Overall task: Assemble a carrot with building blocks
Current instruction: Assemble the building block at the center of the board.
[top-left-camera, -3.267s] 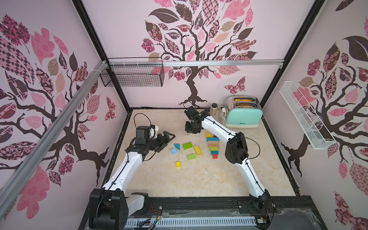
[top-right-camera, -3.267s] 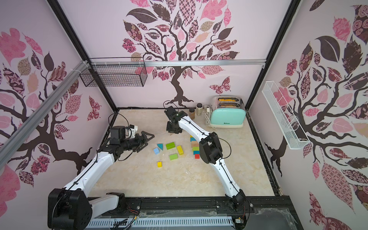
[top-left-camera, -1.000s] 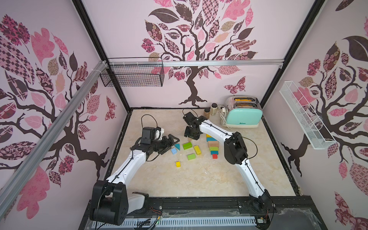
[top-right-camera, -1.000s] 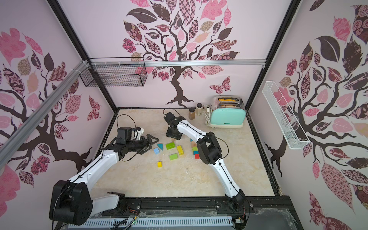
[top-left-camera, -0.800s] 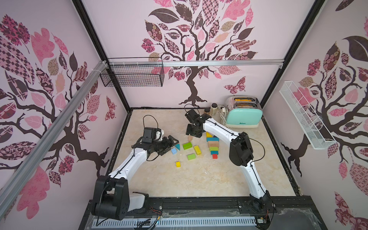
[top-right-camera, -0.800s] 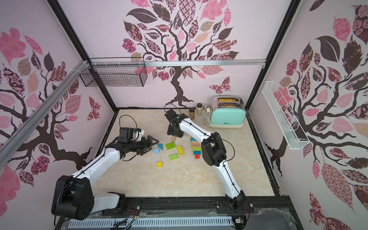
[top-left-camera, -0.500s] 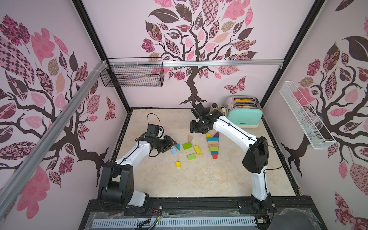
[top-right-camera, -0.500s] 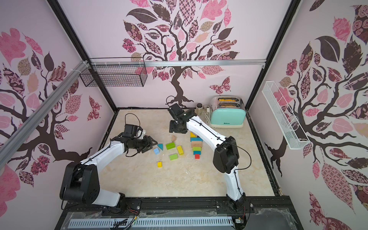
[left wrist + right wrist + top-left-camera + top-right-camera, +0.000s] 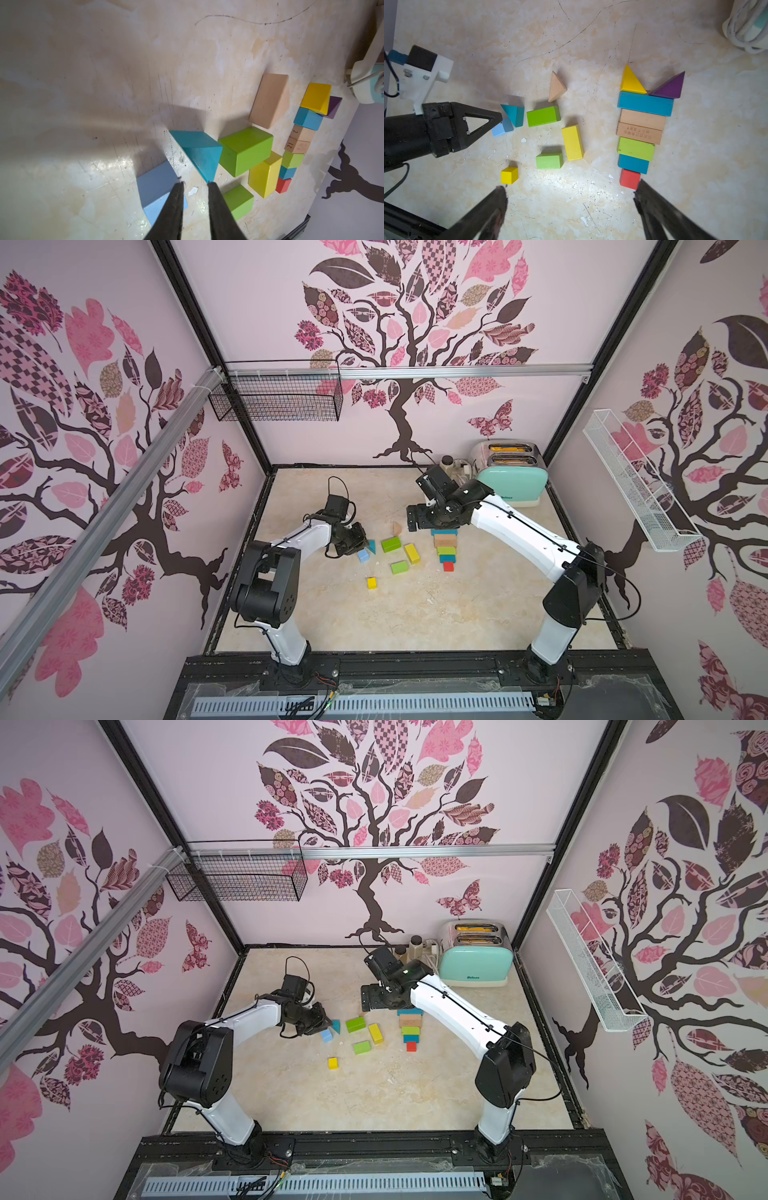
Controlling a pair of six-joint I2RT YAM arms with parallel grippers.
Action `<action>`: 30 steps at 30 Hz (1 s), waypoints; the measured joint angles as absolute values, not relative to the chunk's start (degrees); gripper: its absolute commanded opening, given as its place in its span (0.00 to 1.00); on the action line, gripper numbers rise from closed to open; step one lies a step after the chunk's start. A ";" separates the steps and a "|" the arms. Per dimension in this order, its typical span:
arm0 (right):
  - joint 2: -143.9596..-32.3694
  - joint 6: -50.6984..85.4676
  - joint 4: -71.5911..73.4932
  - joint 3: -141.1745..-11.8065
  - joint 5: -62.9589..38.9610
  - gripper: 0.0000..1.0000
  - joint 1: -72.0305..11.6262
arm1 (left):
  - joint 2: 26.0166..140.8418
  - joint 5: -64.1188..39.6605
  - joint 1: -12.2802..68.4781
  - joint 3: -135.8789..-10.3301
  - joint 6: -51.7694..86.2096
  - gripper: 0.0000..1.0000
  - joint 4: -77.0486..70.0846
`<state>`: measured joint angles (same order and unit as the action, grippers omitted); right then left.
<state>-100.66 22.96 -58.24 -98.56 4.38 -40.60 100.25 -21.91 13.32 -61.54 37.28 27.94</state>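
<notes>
near: glossy yellow cube (image 9: 509, 175), left-arm side of flat block column (image 9: 641, 119) | green bars (image 9: 543, 116), yellow bar (image 9: 572, 143) closer to column | left gripper (image 9: 195, 182) pinched narrow, empty, tips at teal wedge (image 9: 199, 151) and pale-blue block (image 9: 155, 185) | far: right gripper (image 9: 570, 188) spread wide, empty, raised by column's wedge-topped end

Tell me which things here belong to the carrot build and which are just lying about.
Belong: assembled column of painted wooden blocks; loose teal wooden wedge; light blue wooden block; green wooden bar; smaller green wooden block; yellow wooden bar; yellow wooden cube; tan wooden wedge.
Lying about: mint-green toaster; brown-lidded jars; black wire basket; white wire shelf.
</notes>
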 measured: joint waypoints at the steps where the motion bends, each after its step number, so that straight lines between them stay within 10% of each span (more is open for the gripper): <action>1: -100.49 22.87 -58.26 -98.45 4.56 0.99 -40.60 | 100.77 -21.61 13.23 -61.91 37.28 0.21 27.57; 22: -100.20 21.37 -58.30 -98.41 4.51 0.99 -39.81 | 109.78 -19.94 14.02 -69.43 35.97 0.22 24.43; 30: -100.20 21.15 -58.35 -98.41 4.10 0.99 -39.81 | 108.03 -19.44 15.53 -69.43 35.75 0.46 23.46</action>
